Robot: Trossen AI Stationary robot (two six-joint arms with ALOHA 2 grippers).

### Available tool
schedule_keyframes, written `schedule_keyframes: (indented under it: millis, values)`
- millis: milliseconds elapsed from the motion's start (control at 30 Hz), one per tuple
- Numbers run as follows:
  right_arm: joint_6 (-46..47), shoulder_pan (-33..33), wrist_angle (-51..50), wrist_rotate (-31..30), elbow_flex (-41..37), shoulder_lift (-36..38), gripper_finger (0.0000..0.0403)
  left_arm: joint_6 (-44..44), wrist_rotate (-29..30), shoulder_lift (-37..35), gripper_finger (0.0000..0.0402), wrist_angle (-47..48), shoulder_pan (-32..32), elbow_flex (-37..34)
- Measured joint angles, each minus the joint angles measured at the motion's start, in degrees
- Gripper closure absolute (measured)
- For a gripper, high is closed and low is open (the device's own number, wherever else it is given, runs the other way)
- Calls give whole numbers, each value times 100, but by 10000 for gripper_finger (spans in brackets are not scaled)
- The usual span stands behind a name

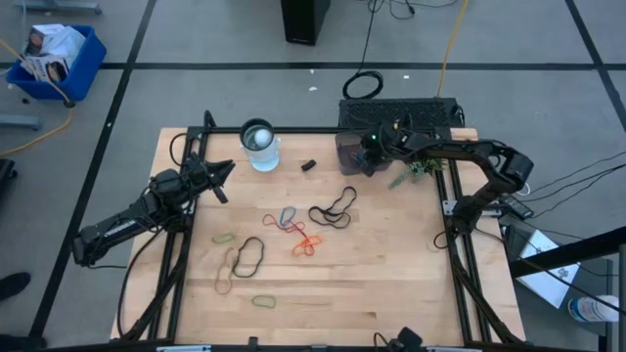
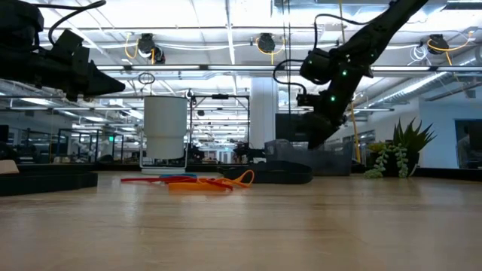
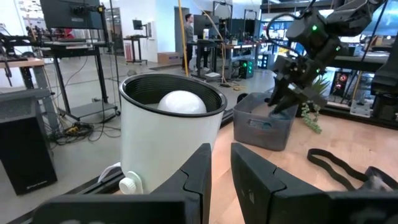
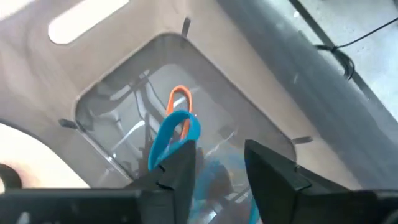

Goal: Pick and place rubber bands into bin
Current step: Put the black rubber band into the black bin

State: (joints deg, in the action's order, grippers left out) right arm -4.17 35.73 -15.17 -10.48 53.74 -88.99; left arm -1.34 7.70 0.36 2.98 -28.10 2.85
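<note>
So the right hand point(image 4: 214, 165) is hovering right over the bin point(image 1: 350, 151), fingers spread, with a blue band point(image 4: 171, 134) and an orange one point(image 4: 180, 102) hanging off one finger, directly above the bin's inside. Looks like mid-drop to me. The other rubber bands point(image 1: 293, 230) lie on the counter point(image 1: 391, 284) well in front of the bin. The left hand point(image 1: 217, 176) waits by the white cup point(image 1: 259, 145), fingers nearly together, empty.

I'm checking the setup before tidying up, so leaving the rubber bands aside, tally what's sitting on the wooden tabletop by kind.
Smoky-grey bin: 1
Round white cup: 1
Small green plant: 1
Small black object, too small to identify: 1
Total: 4
</note>
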Motion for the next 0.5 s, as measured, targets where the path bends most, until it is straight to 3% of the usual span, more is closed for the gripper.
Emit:
schedule_keyframes:
  millis: [233,500]
  values:
    - [-7,-15,39,4,0,557,235,-1,33,0,332,-4,-2,0]
    - [103,-150,46,22,0,1443,240,-1,35,0,332,-7,0,0]
